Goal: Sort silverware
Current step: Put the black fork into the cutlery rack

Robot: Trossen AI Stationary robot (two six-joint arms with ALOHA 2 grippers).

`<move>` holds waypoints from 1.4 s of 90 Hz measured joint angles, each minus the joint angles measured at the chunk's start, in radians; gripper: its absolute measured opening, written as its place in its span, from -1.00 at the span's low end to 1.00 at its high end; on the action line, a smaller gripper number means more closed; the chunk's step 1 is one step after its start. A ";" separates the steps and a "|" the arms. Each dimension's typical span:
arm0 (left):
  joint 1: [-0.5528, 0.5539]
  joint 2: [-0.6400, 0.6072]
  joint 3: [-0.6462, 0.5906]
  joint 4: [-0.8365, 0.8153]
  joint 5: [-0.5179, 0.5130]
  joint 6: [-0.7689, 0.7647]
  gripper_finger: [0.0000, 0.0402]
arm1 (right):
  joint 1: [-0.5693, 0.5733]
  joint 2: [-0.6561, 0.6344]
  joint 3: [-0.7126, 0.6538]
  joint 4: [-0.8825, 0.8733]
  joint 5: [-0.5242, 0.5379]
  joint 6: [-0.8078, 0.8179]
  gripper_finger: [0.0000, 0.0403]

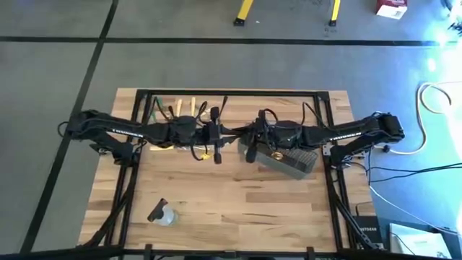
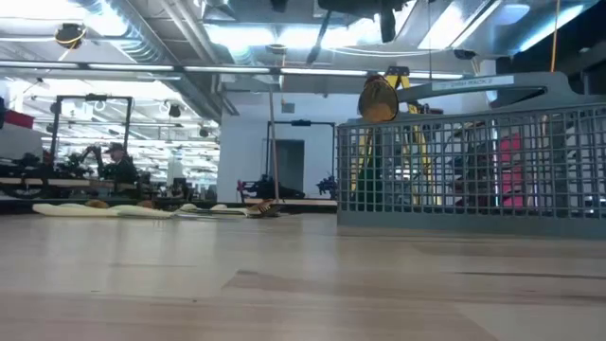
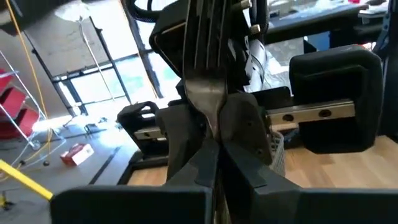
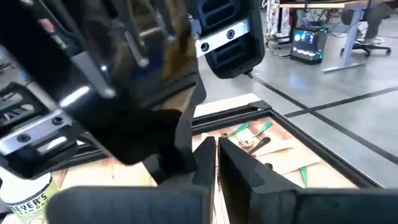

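My left gripper (image 1: 219,133) hangs over the table's middle, shut on a black fork (image 3: 202,56). The fork's tines reach toward my right gripper (image 1: 249,139), which faces it just above the grey wire-mesh basket (image 1: 292,160). The right fingers (image 4: 202,163) stand close together with nothing visible between them. A tan utensil (image 2: 378,98) stands in the basket, its top above the rim. More silverware, tan, green and black (image 1: 177,110), lies flat on the table near the far edge; the right wrist view also shows these green and tan pieces (image 4: 252,132). My left gripper pinches the black fork at its neck (image 3: 210,115), just below the tines, between the two fingertips. The fingers come level from the table's left. The tines stick out past the fingertips toward the right arm. The fork is lifted clear of the table.
A small clear bottle (image 1: 163,214) stands near the front left of the table. A black frame (image 1: 231,92) runs along the table's far and side edges. Bare wood (image 1: 238,209) shows between the bottle and the basket.
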 joint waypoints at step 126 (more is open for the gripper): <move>-0.014 0.207 0.179 0.061 0.033 -0.038 -0.86 | 0.142 -0.174 0.000 -0.302 0.244 0.011 -0.98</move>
